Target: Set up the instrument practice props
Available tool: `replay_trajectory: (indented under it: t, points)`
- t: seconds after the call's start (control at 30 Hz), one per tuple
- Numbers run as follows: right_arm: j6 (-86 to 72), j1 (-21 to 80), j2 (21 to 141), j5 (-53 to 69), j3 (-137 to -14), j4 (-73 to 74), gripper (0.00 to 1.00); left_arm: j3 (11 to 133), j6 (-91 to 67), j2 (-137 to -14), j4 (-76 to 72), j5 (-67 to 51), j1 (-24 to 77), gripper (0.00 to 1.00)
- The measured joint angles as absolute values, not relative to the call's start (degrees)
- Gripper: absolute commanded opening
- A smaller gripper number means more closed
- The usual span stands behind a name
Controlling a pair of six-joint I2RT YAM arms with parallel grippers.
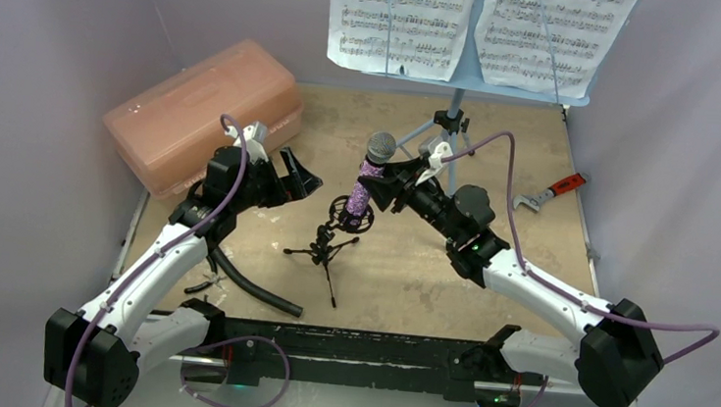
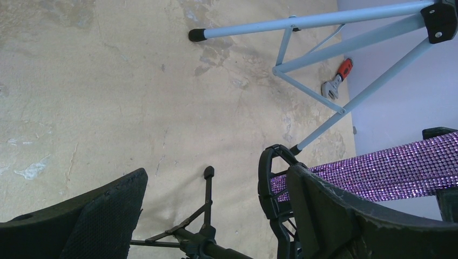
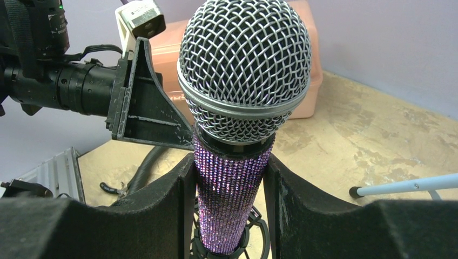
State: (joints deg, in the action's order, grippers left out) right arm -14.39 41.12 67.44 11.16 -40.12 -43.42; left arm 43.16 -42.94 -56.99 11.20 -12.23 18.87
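The right pincer [image 3: 229, 183] pinched the glittery purple microphone [image 3: 237, 135] by its body, nearly upright, its lower end in the ring mount [image 1: 347, 217] of the small black tripod mic stand [image 1: 328, 247] on the tabletop [image 1: 410, 272]. The left pincer [image 1: 297, 180] hung spread wide just left of it.

Walls: plain pale lilac wall panels [image 1: 47, 28] closing in the left, back and right sides.
Base: worn tan board surface [image 1: 399, 281], blotched with paler scuffs.
Light: even, with soft shadows.

Glittery purple microphone [image 3: 232, 199] upright in black mic stand [image 1: 325, 251].
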Motion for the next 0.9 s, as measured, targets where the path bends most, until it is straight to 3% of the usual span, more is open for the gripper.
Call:
replay_trajectory:
  t: [0.9]
  points:
    - [-16.5, 40.9, 67.5, 13.3, -34.7, -50.0, 0.0, 42.6, -44.2, -57.0, 9.9, -13.1, 18.9, 0.99]
